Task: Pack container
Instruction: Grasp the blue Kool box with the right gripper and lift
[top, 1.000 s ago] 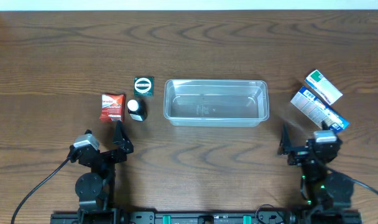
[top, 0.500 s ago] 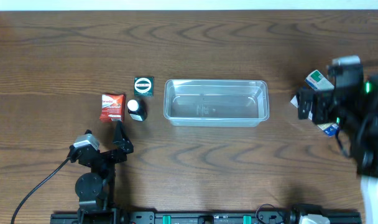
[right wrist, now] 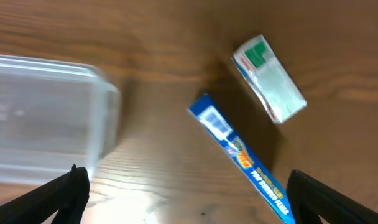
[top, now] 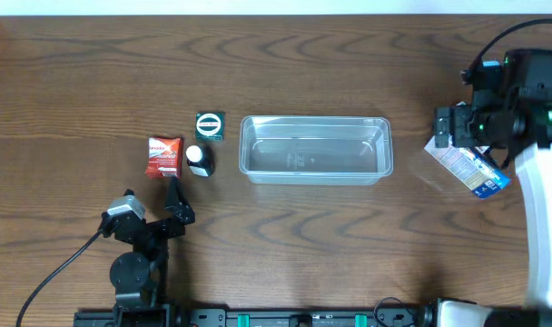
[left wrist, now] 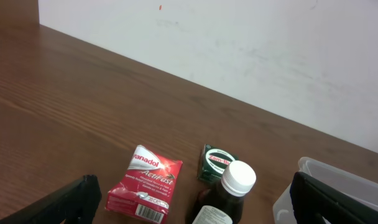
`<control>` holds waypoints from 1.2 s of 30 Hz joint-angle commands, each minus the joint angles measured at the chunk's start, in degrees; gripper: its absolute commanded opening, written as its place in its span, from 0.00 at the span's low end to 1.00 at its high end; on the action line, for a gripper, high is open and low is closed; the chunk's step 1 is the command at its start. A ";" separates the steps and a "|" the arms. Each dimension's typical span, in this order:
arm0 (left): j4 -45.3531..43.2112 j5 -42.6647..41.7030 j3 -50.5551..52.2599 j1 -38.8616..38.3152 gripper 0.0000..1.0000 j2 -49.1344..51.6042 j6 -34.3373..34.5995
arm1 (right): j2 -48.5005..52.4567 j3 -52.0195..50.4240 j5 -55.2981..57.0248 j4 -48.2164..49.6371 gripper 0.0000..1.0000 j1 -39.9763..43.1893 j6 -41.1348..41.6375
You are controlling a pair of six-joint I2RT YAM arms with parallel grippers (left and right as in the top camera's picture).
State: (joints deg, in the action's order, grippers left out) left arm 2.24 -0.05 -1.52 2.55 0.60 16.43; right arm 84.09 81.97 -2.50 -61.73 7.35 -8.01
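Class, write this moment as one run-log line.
container empty | left gripper open, near bottle | right gripper open, above blue box

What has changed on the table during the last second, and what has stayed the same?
The right gripper left its rest place at the near edge and moved forward, above the blue box and the green-and-white box, open, holding nothing. The left gripper, container, red packet, green tin and bottle stayed where they were.

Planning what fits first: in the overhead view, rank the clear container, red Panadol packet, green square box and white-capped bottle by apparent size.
1. clear container, by far.
2. red Panadol packet.
3. green square box and white-capped bottle: near alike from above, so unranked.
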 commanded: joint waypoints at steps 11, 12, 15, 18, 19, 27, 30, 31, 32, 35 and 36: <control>1.99 0.52 1.29 0.22 0.98 -0.26 -0.96 | 14.95 -0.28 1.07 -3.15 0.95 5.99 2.03; 1.99 0.52 1.29 0.22 0.98 -0.26 -0.94 | 15.63 -0.28 1.88 -2.99 0.94 5.99 2.14; 1.99 0.52 1.29 0.22 0.98 -0.26 -0.96 | 17.84 -0.28 3.41 -2.40 0.95 5.99 2.84; 1.99 0.52 1.29 0.22 0.98 -0.26 -0.94 | 20.11 -0.28 3.87 -2.12 0.95 6.03 2.84; 1.99 0.52 1.29 0.22 0.98 -0.26 -0.94 | 20.70 -0.28 4.02 -2.01 0.93 6.05 2.84; 1.99 0.52 1.29 0.22 0.98 -0.26 -0.94 | 21.66 -0.28 4.44 -0.98 0.64 7.78 2.89; 1.99 0.52 1.29 0.22 0.98 -0.26 -0.96 | 21.66 -0.28 4.44 -0.81 0.45 8.37 2.89; 1.99 0.52 1.29 0.22 0.98 -0.26 -0.94 | 21.66 -0.28 4.44 -0.81 0.42 8.41 2.89; 1.99 0.52 1.29 0.24 0.98 -0.26 -0.96 | 21.66 -0.28 4.42 -0.81 0.37 8.46 3.04; 1.99 0.52 1.29 0.24 0.98 -0.26 -0.94 | 21.66 -0.28 3.93 -0.79 0.25 8.44 3.28; 1.99 0.52 1.29 0.24 0.98 -0.26 -0.94 | 21.66 -0.28 3.69 -0.79 0.21 8.44 3.30</control>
State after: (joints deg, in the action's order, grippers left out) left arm 2.24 -0.05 -1.52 2.55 0.60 16.43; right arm 105.86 81.65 1.34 -62.57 15.53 -5.04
